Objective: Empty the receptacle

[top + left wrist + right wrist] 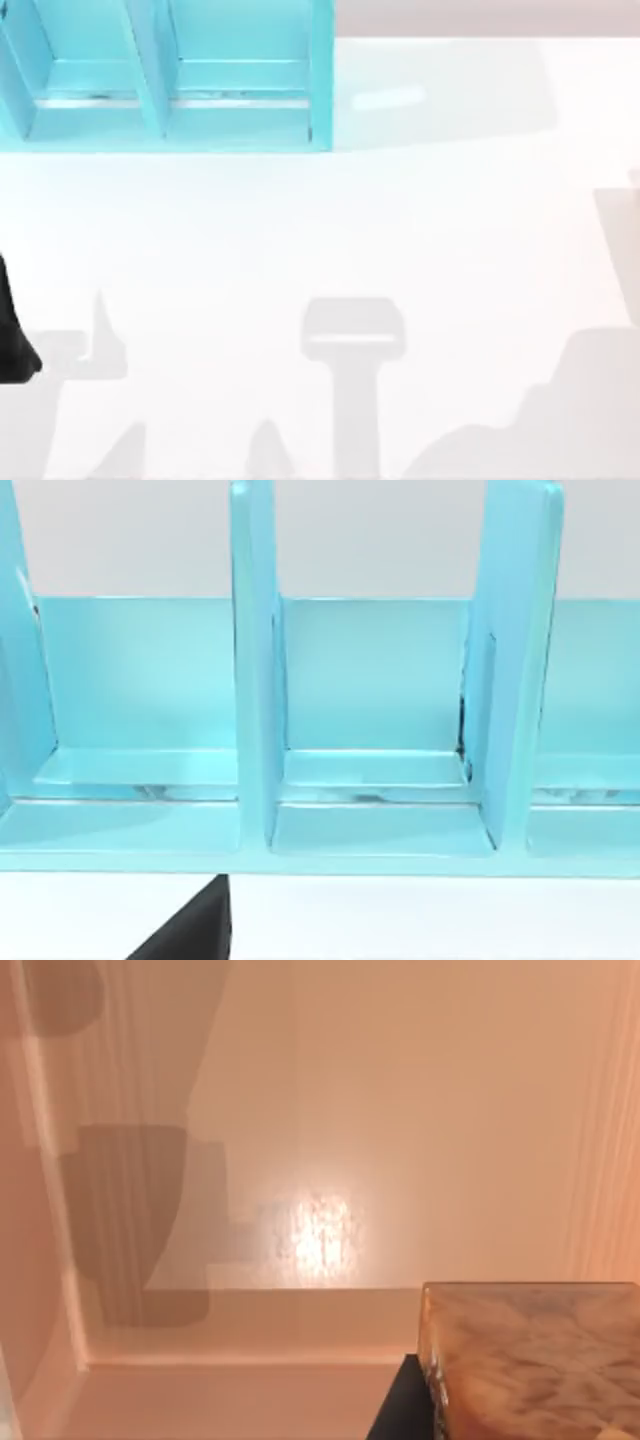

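Whether either pincer is open or closed cannot be told. The left arm (15,345) shows as a dark shape at the worktop's (330,230) left edge. Its wrist camera faces a light blue rack (375,825) with upright dividers, which stands at the worktop's far left corner. The right wrist view shows a pinkish surface (400,1110) and a marbled brown block (530,1360).

Bright, even light washes the white table (330,230) nearly featureless; soft grey shadows lie across its 6 o'clock edge. The turquoise shelf rack (380,730) looks crisp, with faint sheen on its ledges. The right wrist view is peach-tinted, with a glare spot at centre.
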Available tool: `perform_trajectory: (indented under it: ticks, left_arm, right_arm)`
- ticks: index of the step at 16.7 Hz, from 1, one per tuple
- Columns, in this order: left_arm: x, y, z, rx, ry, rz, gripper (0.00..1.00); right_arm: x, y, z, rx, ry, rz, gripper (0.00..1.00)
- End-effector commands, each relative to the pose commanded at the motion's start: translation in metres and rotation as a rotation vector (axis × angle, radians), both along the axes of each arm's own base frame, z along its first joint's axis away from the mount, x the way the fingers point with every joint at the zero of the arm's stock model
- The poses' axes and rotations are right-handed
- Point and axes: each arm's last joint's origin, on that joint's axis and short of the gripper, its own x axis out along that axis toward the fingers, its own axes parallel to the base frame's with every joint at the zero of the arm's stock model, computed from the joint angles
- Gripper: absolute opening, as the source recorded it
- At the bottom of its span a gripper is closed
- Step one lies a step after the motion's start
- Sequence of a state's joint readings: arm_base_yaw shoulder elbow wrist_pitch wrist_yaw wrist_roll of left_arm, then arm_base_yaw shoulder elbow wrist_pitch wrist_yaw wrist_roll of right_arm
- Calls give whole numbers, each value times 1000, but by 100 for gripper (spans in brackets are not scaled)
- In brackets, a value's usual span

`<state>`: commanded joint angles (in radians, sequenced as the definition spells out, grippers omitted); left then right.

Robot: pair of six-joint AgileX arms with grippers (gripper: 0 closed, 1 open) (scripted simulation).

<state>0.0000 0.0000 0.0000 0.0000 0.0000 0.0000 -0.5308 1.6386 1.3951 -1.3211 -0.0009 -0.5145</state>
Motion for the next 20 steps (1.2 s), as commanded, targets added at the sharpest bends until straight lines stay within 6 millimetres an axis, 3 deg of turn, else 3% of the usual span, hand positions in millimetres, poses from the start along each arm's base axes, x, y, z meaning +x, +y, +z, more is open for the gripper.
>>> perform_trajectory:
  ticks: [3, 6, 8, 11, 13, 16, 18, 20]
  left_arm:
    - [0, 0, 0, 0, 0, 0, 100]
    - [0, 0, 0, 0, 0, 0, 100]
    - [0, 0, 0, 0, 0, 0, 100]
    - [0, 0, 0, 0, 0, 0, 100]
    - [0, 0, 0, 0, 0, 0, 100]
    - [0, 0, 0, 0, 0, 0, 100]
    - [0, 0, 0, 0, 0, 0, 100]
    - [0, 0, 0, 0, 0, 0, 100]
  right_arm:
    - [15, 13, -6, 5, 19, 0, 0]
    - [45, 53, -21, 10, 66, 3, 0]
    - [63, 97, -32, 1, 89, 7, 0]
    - [77, 186, -50, -21, 99, 12, 0]
    - [71, 251, -66, -37, 106, 7, 0]
    - [43, 335, -85, -47, 84, 1, 0]
    - [22, 373, -90, -32, 51, 1, 0]
    - [4, 396, -91, -12, 22, 0, 0]
